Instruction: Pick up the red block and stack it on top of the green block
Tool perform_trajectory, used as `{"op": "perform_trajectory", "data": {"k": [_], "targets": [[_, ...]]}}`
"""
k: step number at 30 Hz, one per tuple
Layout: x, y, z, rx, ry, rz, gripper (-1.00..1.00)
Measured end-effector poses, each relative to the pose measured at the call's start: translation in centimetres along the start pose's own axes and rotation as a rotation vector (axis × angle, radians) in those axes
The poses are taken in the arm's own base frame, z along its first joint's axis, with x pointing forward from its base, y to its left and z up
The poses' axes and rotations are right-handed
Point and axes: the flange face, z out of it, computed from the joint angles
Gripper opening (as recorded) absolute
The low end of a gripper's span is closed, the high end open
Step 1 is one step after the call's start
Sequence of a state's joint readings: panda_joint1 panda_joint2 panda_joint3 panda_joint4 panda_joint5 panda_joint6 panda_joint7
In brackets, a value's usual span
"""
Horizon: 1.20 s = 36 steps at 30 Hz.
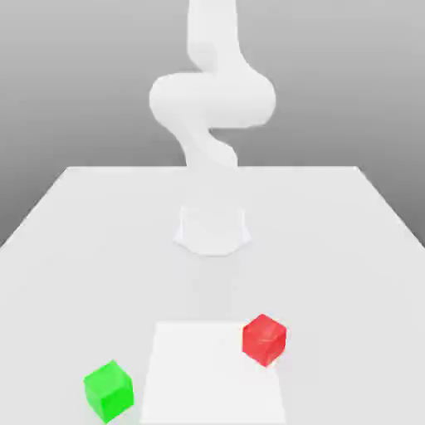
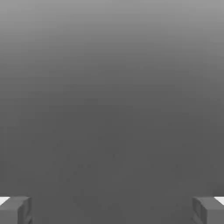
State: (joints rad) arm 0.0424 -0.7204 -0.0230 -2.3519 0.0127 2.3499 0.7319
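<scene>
Red block: a small glossy red cube (image 1: 265, 339) sits on the white table (image 1: 75, 249), toward the exterior view's right, at the far right corner of a brighter white square patch (image 1: 203, 373) on the tabletop.
Green block: a small glossy green cube (image 1: 108, 388) rests on the table toward the exterior view's left, just off the patch's near left edge, well apart from the red cube.
Between the blocks: bare white patch, with no object in the stretch separating them.
Arm: the white robot arm (image 1: 212, 100) rises from its round base (image 1: 212, 228) at mid-table, behind both cubes, and bends high above the surface.
Gripper: in the hand view the gripper (image 2: 112, 210) shows two grey fingertips (image 2: 15, 209) standing far apart at opposite edges, gripping nothing.
Under the hand: plain grey ground between the fingertips, neither cube in sight there.
Obstacles: both cubes stand free, tops uncovered, sides untouched.
</scene>
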Motion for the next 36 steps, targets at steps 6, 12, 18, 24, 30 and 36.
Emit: {"op": "perform_trajectory", "data": {"k": [6, 12, 18, 24, 30, 36], "targets": [[-5.7, 2.1, 14.9, -0.086, -0.227, -0.198, 0.00], [-15.0, 6.6, 26.3, -0.177, -0.440, -0.416, 0.00], [-25.2, 13.6, 32.8, -0.274, -0.634, -0.646, 0.00], [-28.9, 17.3, 37.1, -0.294, -0.669, -0.691, 0.00], [-29.9, 18.2, 38.4, -0.296, -0.672, -0.690, -1.00], [-28.7, 17.1, 36.8, -0.295, -0.671, -0.692, -1.00]]}}
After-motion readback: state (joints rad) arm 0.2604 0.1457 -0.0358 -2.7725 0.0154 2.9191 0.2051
